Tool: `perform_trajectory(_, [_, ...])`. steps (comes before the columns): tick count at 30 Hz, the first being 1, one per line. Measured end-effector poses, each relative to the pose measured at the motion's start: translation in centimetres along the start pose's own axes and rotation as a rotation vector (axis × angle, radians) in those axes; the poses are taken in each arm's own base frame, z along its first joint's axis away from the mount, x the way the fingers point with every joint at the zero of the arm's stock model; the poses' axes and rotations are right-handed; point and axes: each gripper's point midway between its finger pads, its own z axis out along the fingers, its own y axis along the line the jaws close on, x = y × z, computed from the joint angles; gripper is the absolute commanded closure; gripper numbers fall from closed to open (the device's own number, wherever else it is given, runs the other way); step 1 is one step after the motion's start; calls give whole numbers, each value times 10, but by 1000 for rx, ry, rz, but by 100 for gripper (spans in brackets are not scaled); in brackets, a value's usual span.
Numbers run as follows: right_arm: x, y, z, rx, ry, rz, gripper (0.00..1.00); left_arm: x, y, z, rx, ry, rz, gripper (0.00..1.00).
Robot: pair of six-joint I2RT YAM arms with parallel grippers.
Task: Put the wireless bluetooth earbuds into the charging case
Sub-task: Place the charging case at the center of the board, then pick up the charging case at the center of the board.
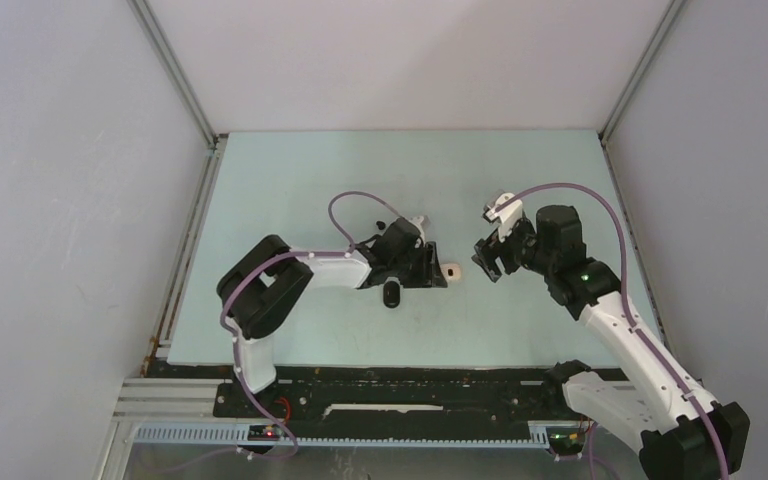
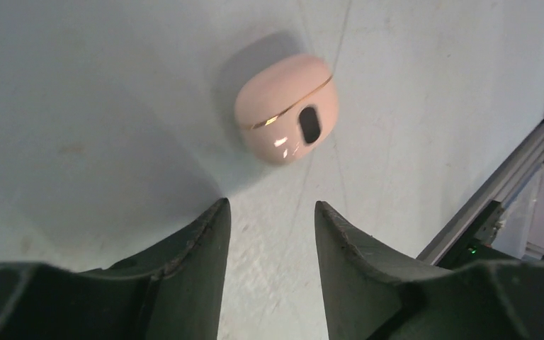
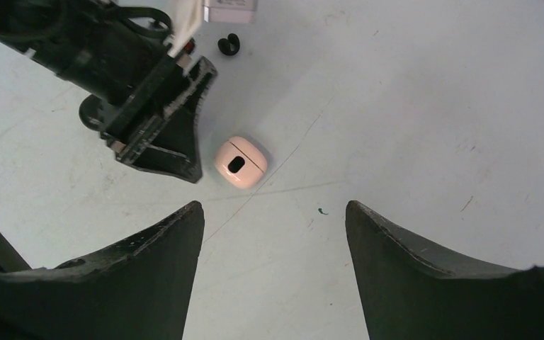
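Looking down from the top camera, the left gripper (image 1: 438, 272) sits mid-table with the little pink case (image 1: 452, 271) lying just off its fingertips. The right gripper (image 1: 487, 262) hangs close on the case's other side.

Left wrist cam: fingers parted at a medium gap with nothing between them. The case (image 2: 287, 110) is shut and lies loose on the table (image 2: 78, 106) just ahead.

Right wrist cam: fingers spread wide and empty, and the case (image 3: 240, 161) is right next to the left gripper's tip. One tiny black earbud (image 3: 229, 44) lies farther off on the table, outside the case.
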Motion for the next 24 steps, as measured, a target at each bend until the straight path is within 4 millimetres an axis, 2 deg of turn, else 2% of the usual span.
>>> perform_trajectory(6, [4, -1, 4, -4, 18, 3, 24, 6, 19, -44, -118, -21, 55, 46])
perform_trajectory(7, [5, -1, 4, -4, 19, 2, 24, 5, 21, -59, -139, -43, 70, 45])
perform_trajectory(10, [5, -1, 4, -4, 19, 1, 24, 2, 24, -79, -164, -88, 88, 42])
perform_trajectory(14, [5, -1, 4, -5, 19, -1, 24, 2, 41, -108, -236, -170, 94, 41])
perform_trajectory(19, [5, -1, 4, -6, 19, -1, 25, 12, 67, -114, -334, -171, 99, 40])
perform_trajectory(24, [5, -1, 4, -6, 19, -5, 25, 20, 80, -105, -372, -142, 99, 40])
